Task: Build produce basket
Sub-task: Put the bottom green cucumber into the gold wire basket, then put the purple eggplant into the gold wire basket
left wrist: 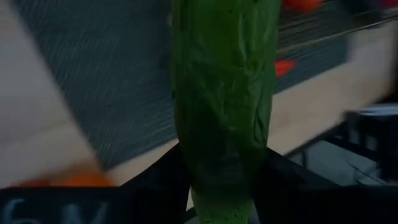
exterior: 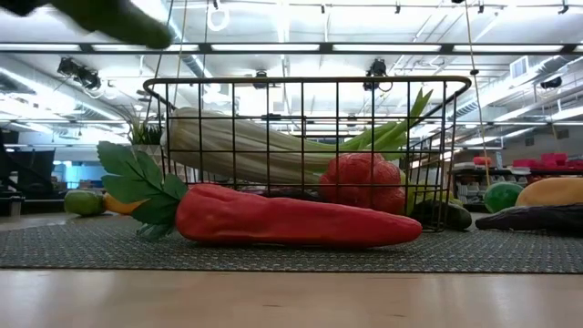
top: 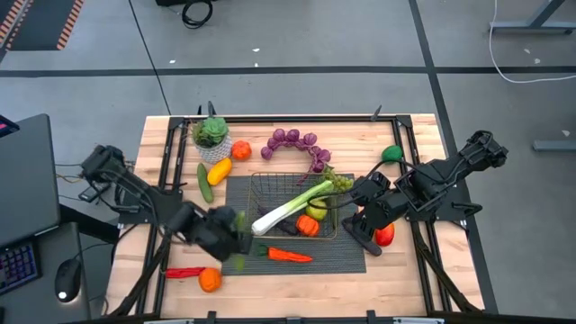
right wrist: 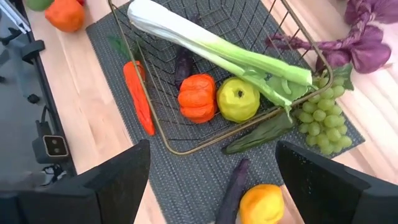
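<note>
Nearest the low camera lay a long orange toy carrot with green leaves (exterior: 291, 217), resting on the dark ribbed rectangular mat (exterior: 510, 248) just in front of the shallow brass-coloured wire mesh basket (top: 266, 184). Inside the basket a white-and-green toy leek (top: 292, 205) lay slantwise, its leafy tip poking over the far right rim, with a small orange ribbed pumpkin-like piece (right wrist: 196, 97) and a yellow-green apple (right wrist: 238, 99) beneath it. The left gripper (top: 236, 236) hovered over the mat's near left edge, its jaws closed around a dark green toy cucumber (left wrist: 224, 106), which ran straight out from between the fingers. From those jaws the basket lay just to the right and slightly farther back, so the left arm was judged the one placed to carry the cucumber in, probably turning its long axis to run along the basket's length beside the leek. The right gripper (right wrist: 211, 186) waited at the basket's right end with its jaws spread wide and holding nothing. A bunch of green grapes (right wrist: 318, 113) hung at the basket's right rim, and a purple cluster (top: 297, 142) lay on the table beyond.
</note>
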Motion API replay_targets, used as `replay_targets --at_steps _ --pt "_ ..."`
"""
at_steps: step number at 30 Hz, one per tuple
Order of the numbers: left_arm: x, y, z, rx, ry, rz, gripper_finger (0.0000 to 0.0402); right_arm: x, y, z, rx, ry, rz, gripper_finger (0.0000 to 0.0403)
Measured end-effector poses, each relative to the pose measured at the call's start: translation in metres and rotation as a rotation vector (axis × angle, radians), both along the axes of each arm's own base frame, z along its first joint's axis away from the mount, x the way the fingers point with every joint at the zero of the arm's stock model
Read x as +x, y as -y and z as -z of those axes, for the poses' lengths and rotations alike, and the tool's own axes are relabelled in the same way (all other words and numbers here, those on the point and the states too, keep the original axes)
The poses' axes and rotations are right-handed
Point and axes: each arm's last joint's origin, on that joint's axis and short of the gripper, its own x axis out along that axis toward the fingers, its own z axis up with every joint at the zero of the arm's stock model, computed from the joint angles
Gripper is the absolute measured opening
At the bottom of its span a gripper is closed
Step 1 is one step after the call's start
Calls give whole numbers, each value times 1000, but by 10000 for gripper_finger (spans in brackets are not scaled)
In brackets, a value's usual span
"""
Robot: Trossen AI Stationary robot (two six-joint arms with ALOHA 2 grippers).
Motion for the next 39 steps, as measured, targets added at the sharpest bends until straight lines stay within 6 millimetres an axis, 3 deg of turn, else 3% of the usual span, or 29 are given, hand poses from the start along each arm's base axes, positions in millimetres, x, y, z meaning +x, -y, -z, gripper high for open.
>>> replay_targets --at_steps 9,23,28,39 --pt "14 -50 -37 222 277 207 138 0 0 0 120 24 188 348" --pt "34 -108 -38 669 252 507 150 7 -12 -4 443 63 359 348" --pt "36 -128 -31 655 195 548 183 16 -16 -7 463 174 394 348" --pt "38 -137 -28 659 179 590 299 26 -18 -1 435 192 418 348"
